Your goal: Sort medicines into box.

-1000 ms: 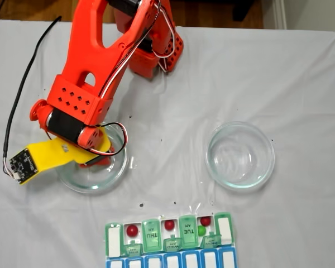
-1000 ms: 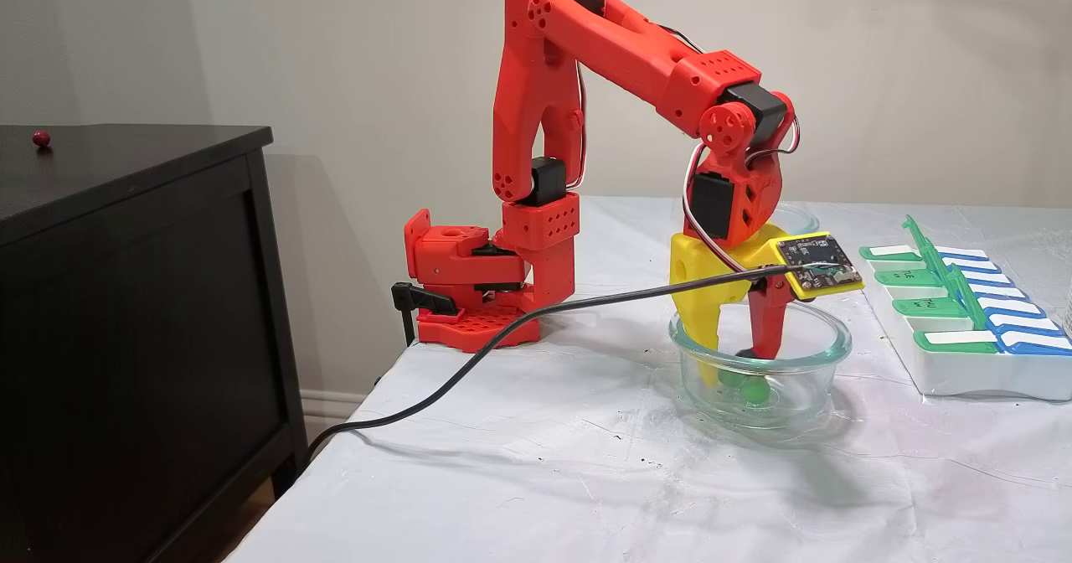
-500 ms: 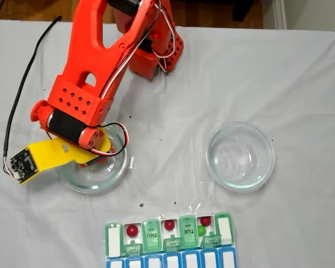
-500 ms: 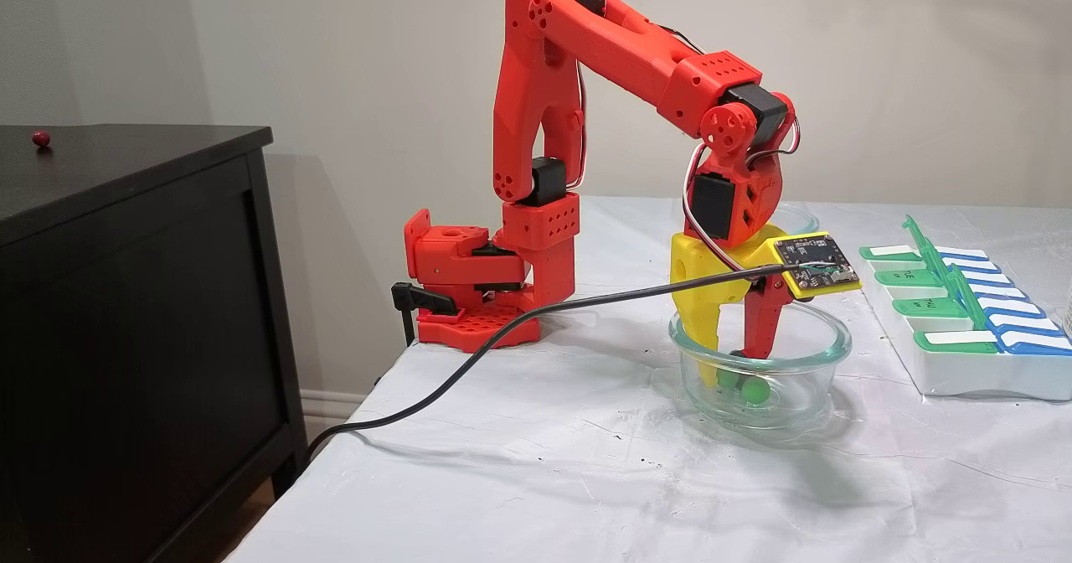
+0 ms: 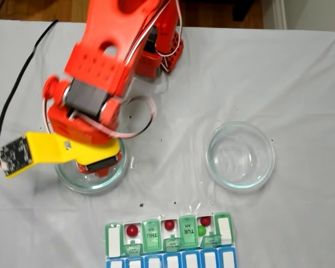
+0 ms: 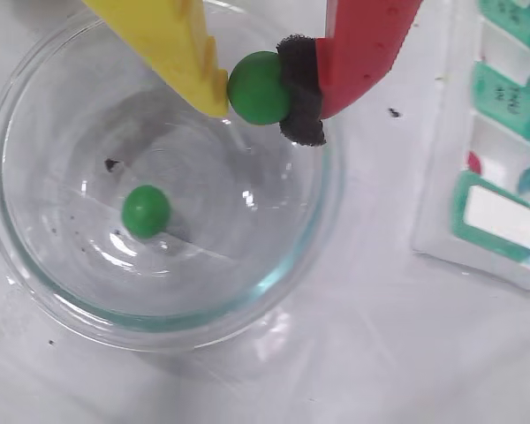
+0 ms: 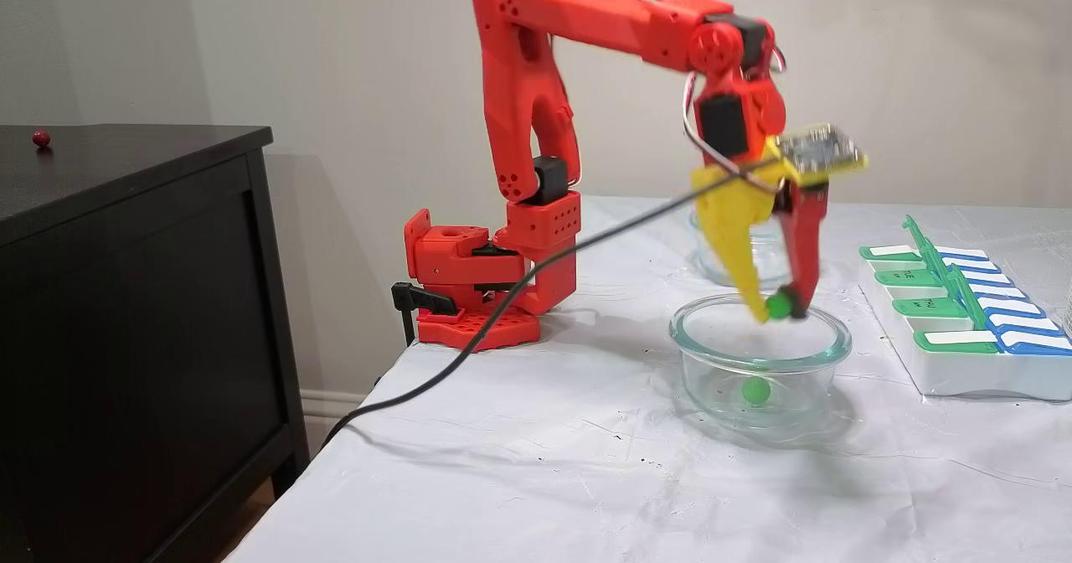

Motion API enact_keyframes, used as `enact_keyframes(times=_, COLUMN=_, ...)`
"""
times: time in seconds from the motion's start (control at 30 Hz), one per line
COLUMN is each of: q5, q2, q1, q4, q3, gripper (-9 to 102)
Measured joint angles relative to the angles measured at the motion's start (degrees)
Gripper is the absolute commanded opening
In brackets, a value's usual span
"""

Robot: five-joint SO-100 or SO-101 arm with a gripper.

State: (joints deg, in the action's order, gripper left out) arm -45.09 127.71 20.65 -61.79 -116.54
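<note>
My gripper (image 6: 261, 88) is shut on a green medicine ball (image 6: 261, 87), pinched between the yellow finger and the padded red finger. In a fixed view the gripper (image 7: 779, 307) holds that ball (image 7: 780, 304) just above the rim of the near glass dish (image 7: 695, 328). A second green ball (image 6: 146, 210) lies on the floor of this dish (image 6: 159, 323). The box (image 5: 151, 234) sits at the table's front edge with some green lids up. Its open compartments hold three red balls (image 5: 133, 230) and one green ball (image 5: 201, 230).
A second glass dish (image 5: 240, 155) stands empty to the right in a fixed view. A black cable (image 7: 502, 328) trails off the table's left edge. A dark cabinet (image 7: 126, 295) beside the table carries a small red ball (image 7: 40, 137). The arm's base (image 7: 469, 286) is at the back.
The gripper has closed on one green ball and lifted it from the dish floor to above the rim. The other green ball stays in the dish.
</note>
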Motion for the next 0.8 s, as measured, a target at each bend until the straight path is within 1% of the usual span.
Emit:
enact_keyframes(times=0.07, q5=2.72, q2=2.64, q1=-1.49, q4=1.23, q3=0.0, gripper=0)
enact_keyframes(times=0.13, q5=7.73, q2=5.01, q1=-3.78, q4=4.22, q3=-0.44, gripper=0)
enact_keyframes(times=0.2, q5=14.5, q2=7.29, q1=-7.47, q4=9.67, q3=-3.96, gripper=0)
enact_keyframes(times=0.23, q5=16.52, q2=8.0, q1=-8.96, q4=11.78, q3=-5.54, gripper=0)
enact_keyframes(times=0.33, q5=23.03, q2=9.49, q1=-15.03, q4=21.71, q3=-13.27, gripper=0)
enact_keyframes(times=0.4, q5=25.4, q2=9.49, q1=-18.63, q4=27.07, q3=-16.52, gripper=0)
enact_keyframes(times=0.47, q5=26.89, q2=9.4, q1=-20.57, q4=30.76, q3=-18.02, gripper=0)
enact_keyframes(times=0.63, q5=29.27, q2=5.01, q1=-22.32, q4=39.64, q3=-18.54, gripper=0)
enact_keyframes(times=0.8, q5=29.18, q2=1.23, q1=-23.03, q4=45.53, q3=-18.54, gripper=0)
